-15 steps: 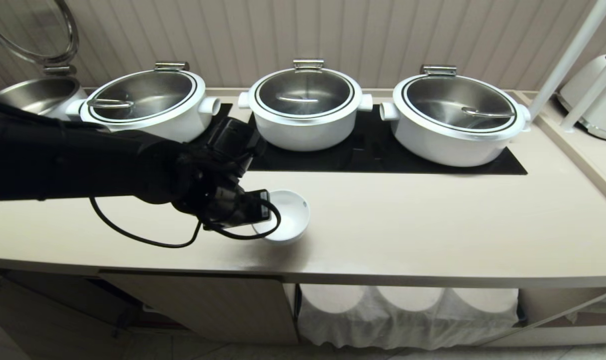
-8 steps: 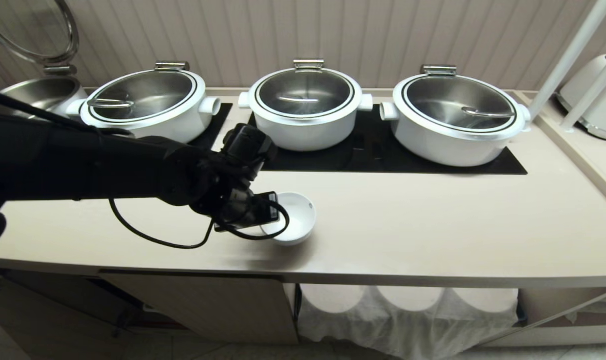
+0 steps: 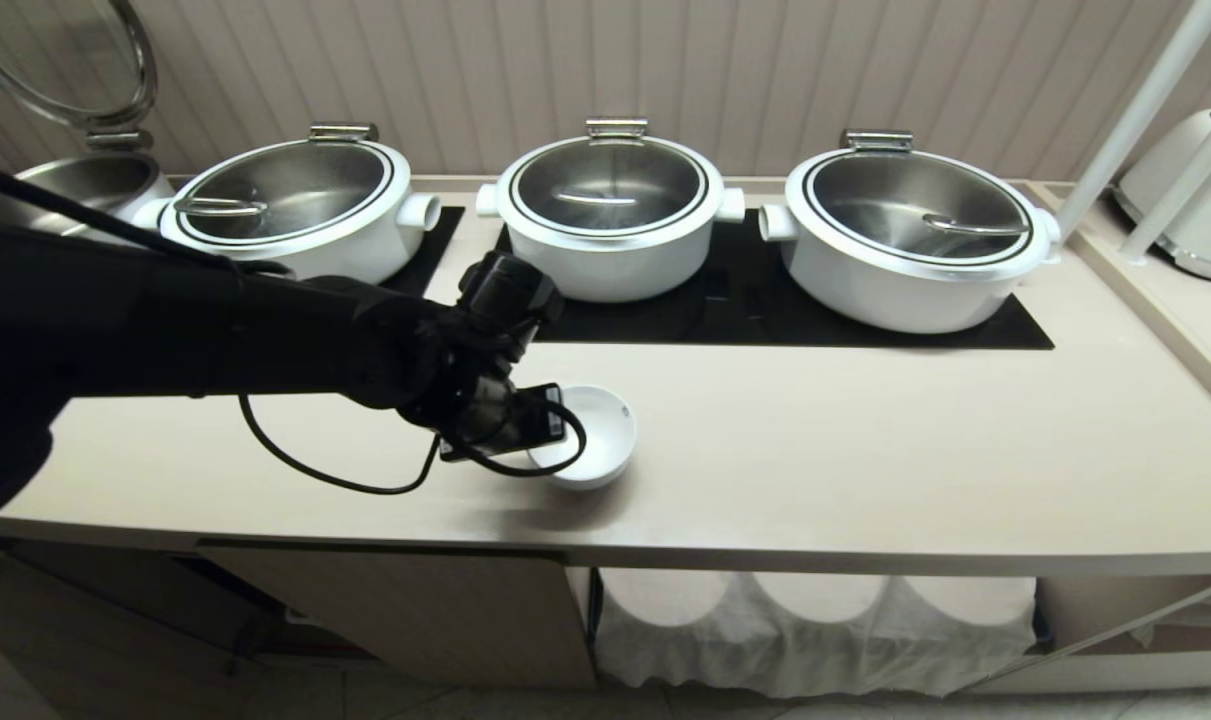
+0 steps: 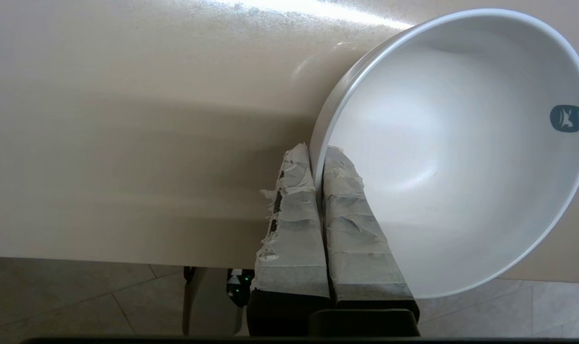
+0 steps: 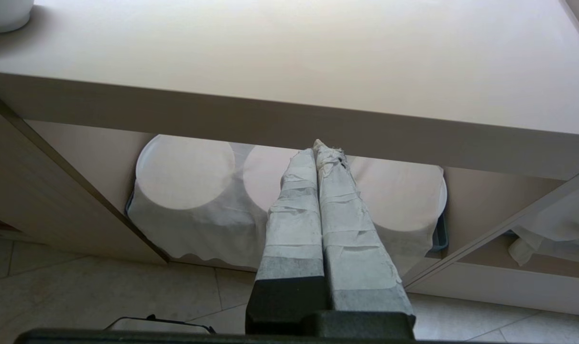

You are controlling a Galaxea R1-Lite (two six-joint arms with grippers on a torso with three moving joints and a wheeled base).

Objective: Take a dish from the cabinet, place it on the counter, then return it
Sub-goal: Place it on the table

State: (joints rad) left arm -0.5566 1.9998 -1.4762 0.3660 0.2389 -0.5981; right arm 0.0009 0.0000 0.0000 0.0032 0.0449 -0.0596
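Dish (image 3: 597, 440) on counter (image 3: 865, 450) before 3 pots (image 3: 610, 215)

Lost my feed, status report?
Left gripper shut on dish rim, over counter. Right gripper shut, parked below the counter edge. Nothing in the way.

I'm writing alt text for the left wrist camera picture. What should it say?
The left gripper pinches the rim of a white bowl, one taped finger inside and one outside. The bowl is over the beige counter near its front edge, with tiled floor below.
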